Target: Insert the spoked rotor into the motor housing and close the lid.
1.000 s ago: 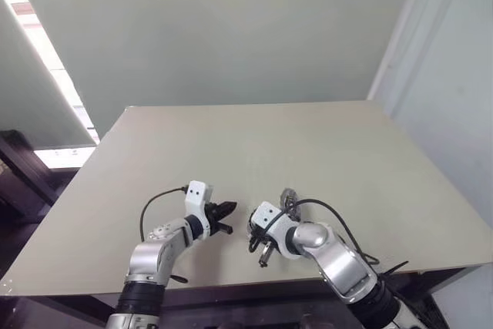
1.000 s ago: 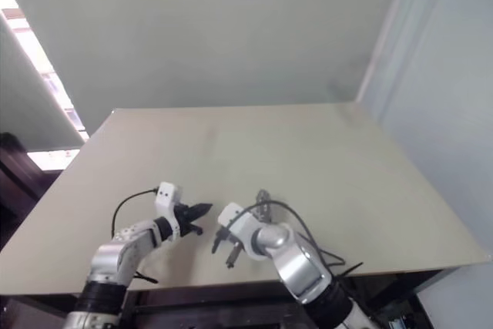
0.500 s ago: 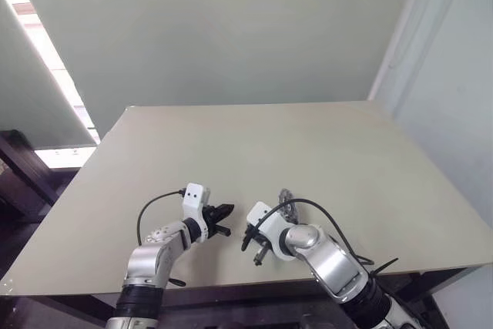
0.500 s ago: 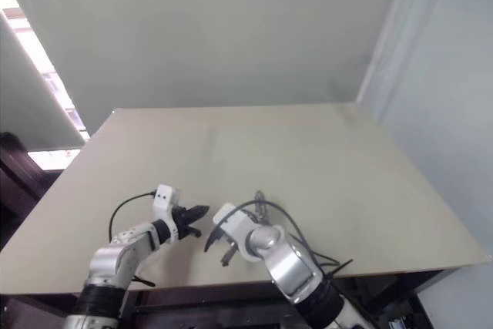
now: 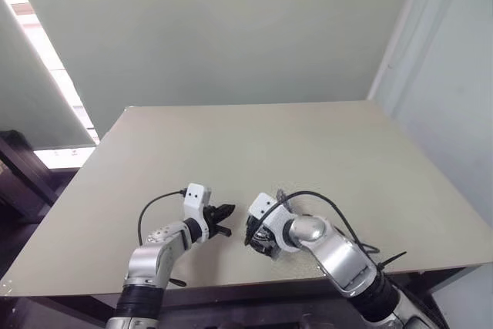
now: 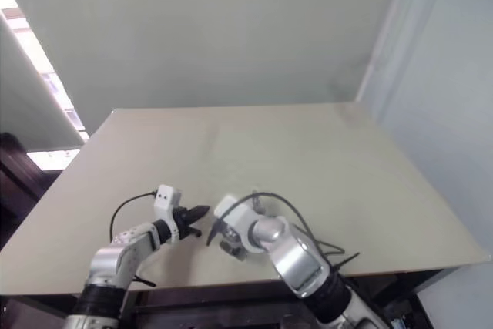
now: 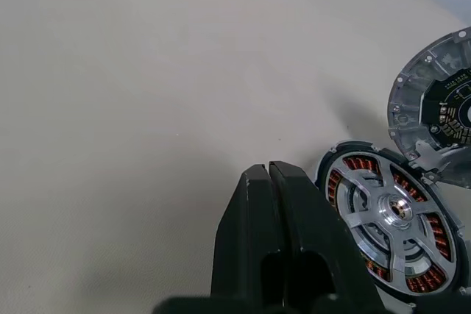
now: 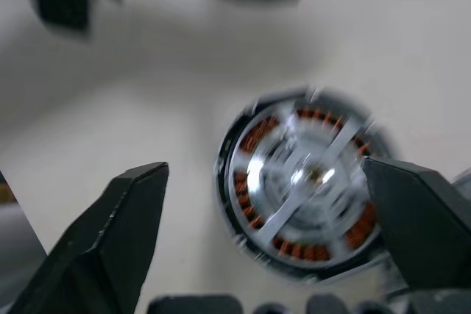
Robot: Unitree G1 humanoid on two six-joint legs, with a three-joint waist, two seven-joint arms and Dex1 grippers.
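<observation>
Already the silver spoked rotor (image 7: 390, 215) sits inside the copper-wound motor housing (image 8: 303, 182); the dull grey notched lid (image 7: 434, 112) lies just beside it, nearest the right hand (image 8: 272, 204), fingers spread wide; left hand (image 7: 268, 182) pressed together.

Motor housing (image 7: 390, 226): round disc with copper-brown radial windings, lying flat on the desk (image 7: 147, 71).
Spoked rotor (image 7: 399, 210): shiny silver spokes and hub, sitting inside the housing, windings showing between its spokes.
Lid (image 7: 436, 121): dull grey disc with a notched rim, dark circuit face showing, standing tilted at the housing's edge, not closing it.
</observation>
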